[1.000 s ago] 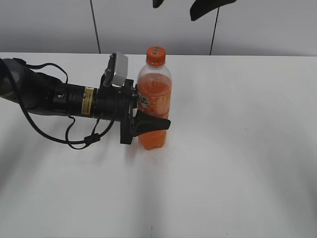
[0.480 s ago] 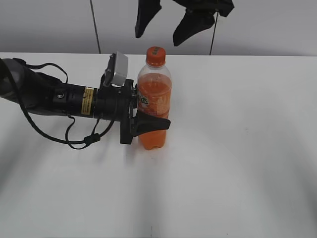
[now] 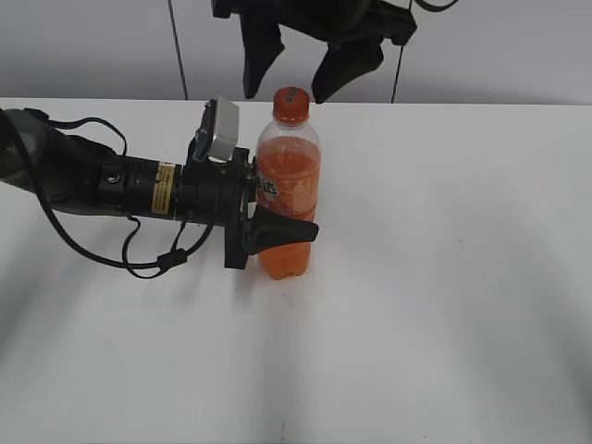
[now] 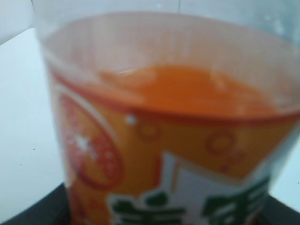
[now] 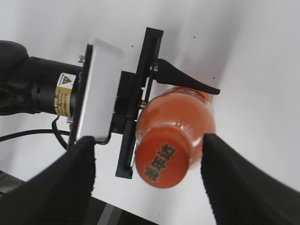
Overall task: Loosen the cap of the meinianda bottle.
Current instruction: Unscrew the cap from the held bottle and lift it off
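Observation:
The meinianda bottle (image 3: 288,199) stands upright on the white table, with orange liquid and an orange label. Its orange cap (image 3: 290,104) is on the neck. My left gripper (image 3: 277,222) comes in from the left and is shut on the bottle's waist; the left wrist view is filled by the label (image 4: 178,178). My right gripper (image 3: 294,69) hangs open just above the cap, one finger on each side. In the right wrist view the cap (image 5: 164,161) with its dark print lies between the open fingers (image 5: 147,173).
The white table (image 3: 444,277) runs to a grey back wall with dark vertical seams. The left arm's black body and cable (image 3: 102,185) lie across the table's left side.
My right gripper has come down from the top of the exterior view and left toward the cap. The bottle and the left arm have not moved.

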Motion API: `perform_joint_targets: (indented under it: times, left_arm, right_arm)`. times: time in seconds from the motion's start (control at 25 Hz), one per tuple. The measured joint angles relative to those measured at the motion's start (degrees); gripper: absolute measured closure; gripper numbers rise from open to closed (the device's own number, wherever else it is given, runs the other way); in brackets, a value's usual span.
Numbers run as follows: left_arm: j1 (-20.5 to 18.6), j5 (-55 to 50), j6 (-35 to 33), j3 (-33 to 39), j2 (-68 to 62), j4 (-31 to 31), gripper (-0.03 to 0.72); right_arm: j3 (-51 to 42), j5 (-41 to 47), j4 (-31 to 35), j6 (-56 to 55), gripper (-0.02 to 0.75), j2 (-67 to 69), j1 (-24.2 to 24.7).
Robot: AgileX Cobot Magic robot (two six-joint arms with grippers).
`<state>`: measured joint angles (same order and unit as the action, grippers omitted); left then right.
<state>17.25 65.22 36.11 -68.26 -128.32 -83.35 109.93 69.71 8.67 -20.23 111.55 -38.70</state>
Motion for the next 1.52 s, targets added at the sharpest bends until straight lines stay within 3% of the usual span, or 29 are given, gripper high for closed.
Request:
perform_joint_targets:
  times: [0.76, 1.08, 1.52]
  left_arm:
    - [0.0, 0.0, -0.13, 0.0, 0.0, 0.0, 0.262]
    - [0.0, 0.0, -0.13, 0.0, 0.0, 0.12, 0.262]
    - [0.11, -0.13, -0.07, 0.0, 0.0, 0.33, 0.262]
  right_arm:
    - [-0.13, 0.04, -1.56, 0.35, 0.276, 0.94, 0.0]
    - [-0.83, 0.04, -1.61, 0.51, 0.427, 0.94, 0.0]
    - [-0.83, 0.19, -1.84, 5.72, 0.455, 0.79, 0.0]
